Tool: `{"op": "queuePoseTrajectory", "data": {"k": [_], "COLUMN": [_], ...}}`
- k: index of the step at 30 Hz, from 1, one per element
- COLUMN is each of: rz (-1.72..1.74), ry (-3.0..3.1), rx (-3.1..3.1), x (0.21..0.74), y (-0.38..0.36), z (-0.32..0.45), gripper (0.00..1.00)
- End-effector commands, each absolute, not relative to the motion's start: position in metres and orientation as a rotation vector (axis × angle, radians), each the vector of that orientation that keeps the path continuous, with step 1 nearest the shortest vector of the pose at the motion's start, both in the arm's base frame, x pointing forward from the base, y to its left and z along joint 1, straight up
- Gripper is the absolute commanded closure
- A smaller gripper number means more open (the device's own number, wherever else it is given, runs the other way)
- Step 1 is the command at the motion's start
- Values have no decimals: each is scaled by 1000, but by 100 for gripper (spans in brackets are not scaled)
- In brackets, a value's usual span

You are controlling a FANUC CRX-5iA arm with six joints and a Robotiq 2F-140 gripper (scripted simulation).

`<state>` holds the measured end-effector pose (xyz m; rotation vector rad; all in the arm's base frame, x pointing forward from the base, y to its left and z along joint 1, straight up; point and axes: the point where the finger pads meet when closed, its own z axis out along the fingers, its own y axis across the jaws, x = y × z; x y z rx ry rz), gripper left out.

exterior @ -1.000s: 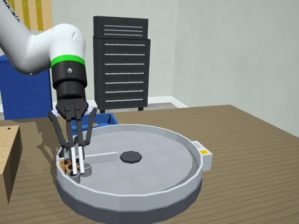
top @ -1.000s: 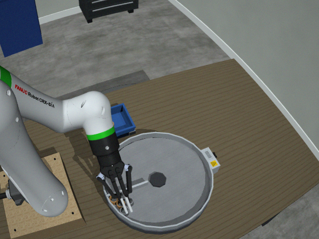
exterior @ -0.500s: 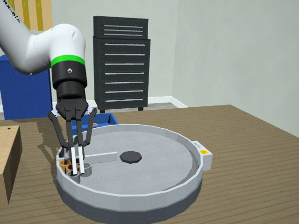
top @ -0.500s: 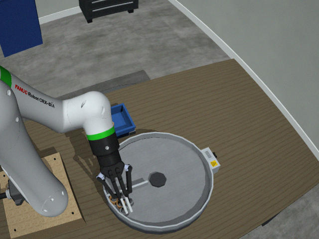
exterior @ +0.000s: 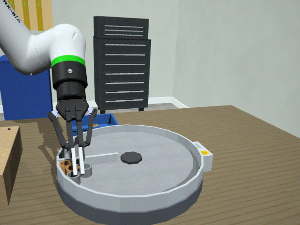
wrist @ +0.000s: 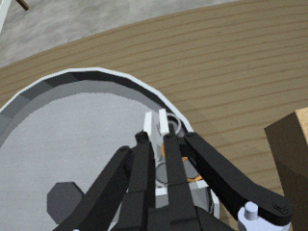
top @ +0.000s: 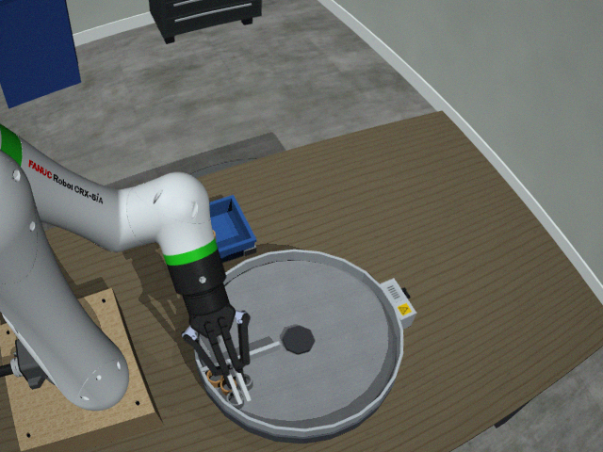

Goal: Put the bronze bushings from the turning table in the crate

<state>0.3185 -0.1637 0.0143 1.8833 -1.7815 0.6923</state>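
Exterior view shows our gripper point(top: 243, 399) point(exterior: 78, 173) point(wrist: 157, 119) nearly closed, pinching nothing; we should clear the steel before straddling the bronze bushings point(top: 209, 379) point(exterior: 62, 167) point(wrist: 194, 179) beside the jaws.

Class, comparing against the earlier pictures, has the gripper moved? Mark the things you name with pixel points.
No visible move: the gripper point(top: 238, 388) point(exterior: 78, 171) point(wrist: 157, 119) keeps its place beside the white bar point(top: 265, 347) point(exterior: 102, 157).
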Motion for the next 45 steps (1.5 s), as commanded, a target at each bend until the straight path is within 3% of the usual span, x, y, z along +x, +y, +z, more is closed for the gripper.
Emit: {"op": "queuePoseTrajectory", "data": {"k": [1, 4, 5, 45], "rz": [693, 693, 693, 693], "ry": [-1782, -1782, -1782, -1782], "rx": [1883, 1883, 1883, 1883], "x": [319, 319, 319, 319], "y": [-164, -164, -164, -164], "z": [14, 14, 14, 14], "gripper": [94, 94, 100, 100]}}
